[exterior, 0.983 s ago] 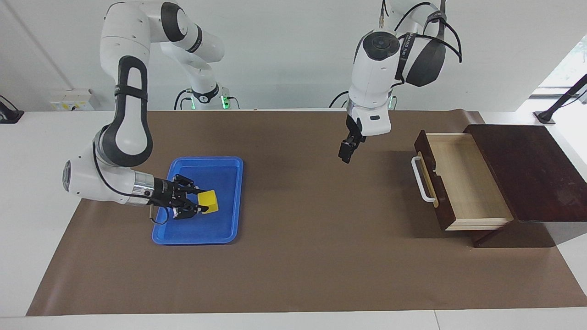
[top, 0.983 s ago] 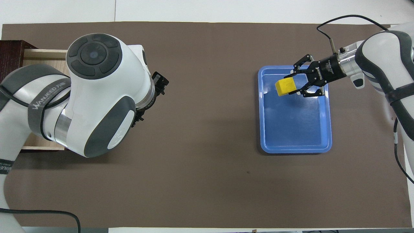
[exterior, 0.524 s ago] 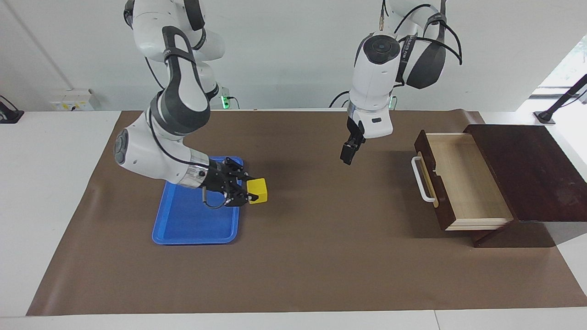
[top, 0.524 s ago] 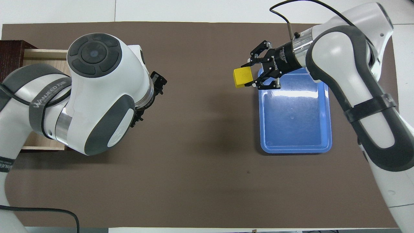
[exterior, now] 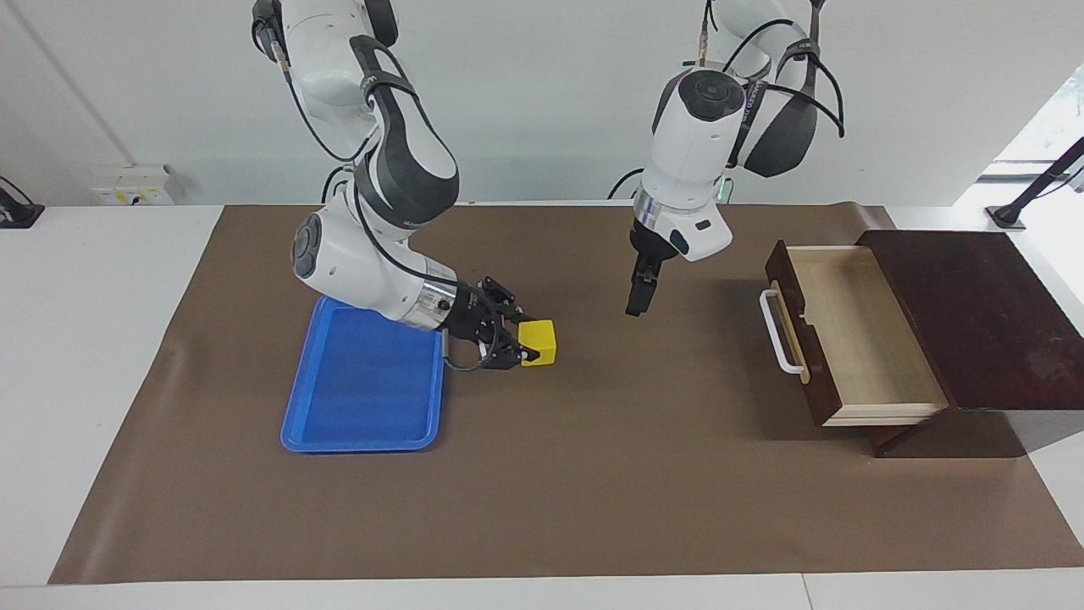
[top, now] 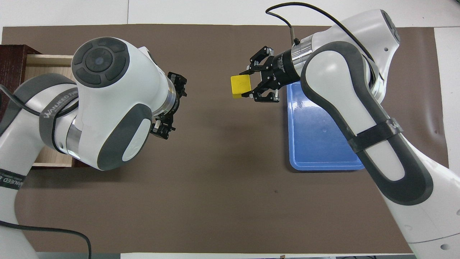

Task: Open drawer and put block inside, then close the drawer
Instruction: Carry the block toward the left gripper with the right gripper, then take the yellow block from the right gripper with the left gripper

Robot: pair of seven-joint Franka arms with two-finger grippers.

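Over the brown mat, facing view: right gripper (exterior: 518, 341) holds the small bright yellow cube block (exterior: 539, 342) in the air, just off the flat blue plastic tray (exterior: 362, 385), jaws clamped on it.
Left gripper (exterior: 635, 302): hangs over the mat, between block and drawer; jaws spread wide, holding nothing.
Drawer (exterior: 855, 335): pale wood interior, white bar handle, pulled out of the dark brown wooden box (exterior: 974, 318).
From above, overhead view: block (top: 241, 86) over bare mat beside the tray (top: 320, 144).
Worktop (top: 230, 187): brown mat covers it.

White arms (exterior: 373, 263), grey joints (black cables), black end effectors.
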